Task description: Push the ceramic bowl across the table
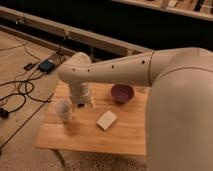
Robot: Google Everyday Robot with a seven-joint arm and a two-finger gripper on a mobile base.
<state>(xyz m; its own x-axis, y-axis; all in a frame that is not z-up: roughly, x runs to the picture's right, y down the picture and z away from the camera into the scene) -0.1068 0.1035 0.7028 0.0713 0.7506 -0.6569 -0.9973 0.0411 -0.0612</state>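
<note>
At the right of the camera view, closest to the lens, the thick cream-white arm [180, 100] fills much of the picture and reaches to the left over the table [90, 137]. On the near half of the light plank top lies a flat cream block [106, 120], a little turned. To the left of it, near the left edge of the table, stands a white cup [63, 109], upright. Just beside the cup, on its right, the gripper [84, 103] hangs down from the wrist, low over the top; whether it is wide or narrow cannot be told, and it holds nothing that can be seen. The ceramic bowl [122, 93] stands further back, upright, near the far edge of the table and to the right of the gripper, apart from it and apart from the block. Behind the table, on the floor at the left, lie black cables [20, 92] and a small blue box [47, 65]. Farthest back, a pale ledge [75, 32] runs in front of a dark wall.
</note>
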